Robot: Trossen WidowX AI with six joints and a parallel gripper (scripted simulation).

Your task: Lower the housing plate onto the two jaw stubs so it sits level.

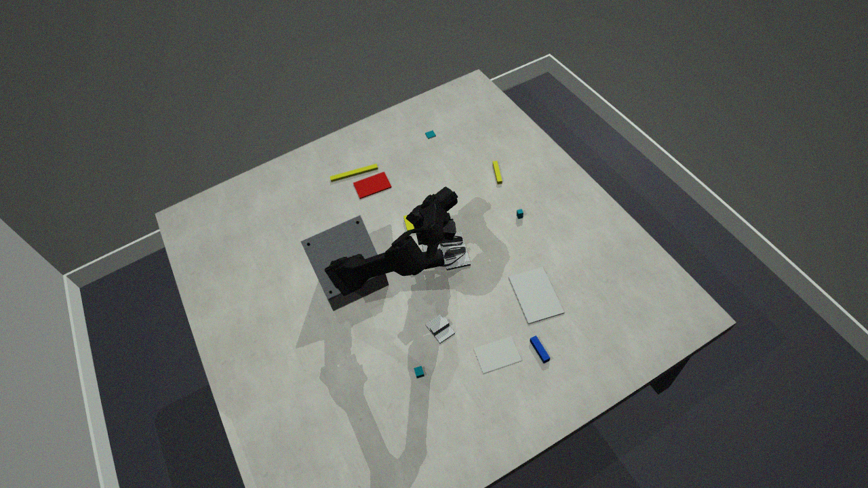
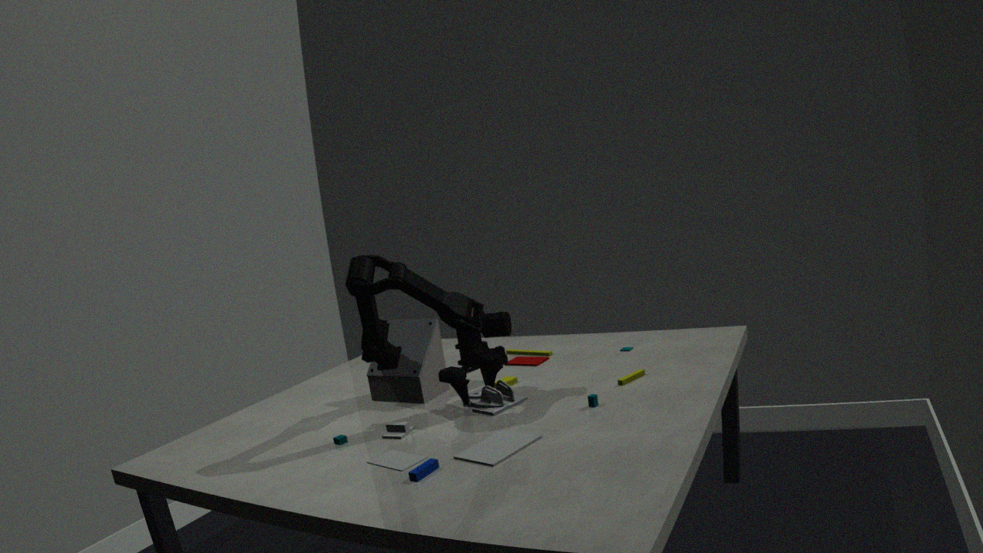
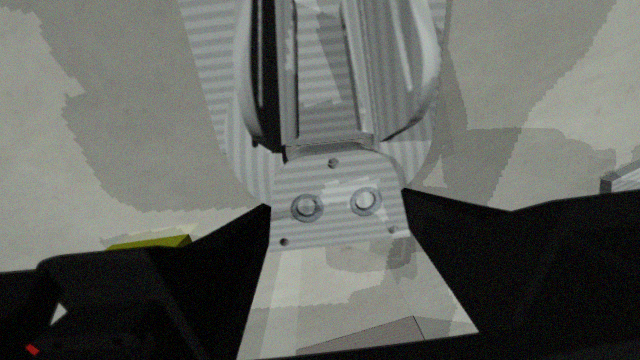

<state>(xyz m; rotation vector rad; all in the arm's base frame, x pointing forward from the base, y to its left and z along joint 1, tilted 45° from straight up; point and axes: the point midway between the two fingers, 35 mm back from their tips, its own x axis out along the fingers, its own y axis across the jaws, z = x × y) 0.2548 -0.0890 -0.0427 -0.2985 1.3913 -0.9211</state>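
Observation:
The housing plate [image 3: 335,227] is a pale, striped plate with small holes. In the wrist view it looks roughly level, and the tops of two round stubs show in its ringed holes. My gripper [image 3: 333,201] [image 2: 478,394] is shut on the plate's two side edges, low over the grey base [image 3: 210,85] [image 1: 460,263]. The left jaw [image 3: 287,75] and the right jaw [image 3: 400,75] stand roughly parallel, with a gap between them, beyond the plate. The plate's underside and any gap beneath it are hidden. In the top view the arm covers the plate.
A large grey box [image 1: 336,242] [image 2: 396,389] stands near the arm's base. A yellow block [image 1: 408,223] [image 3: 155,243] lies close beside one finger. A small stepped piece [image 1: 439,327] [image 2: 396,428], two pale panels [image 1: 536,295] [image 1: 497,354] and a blue block [image 1: 539,349] lie on the table.

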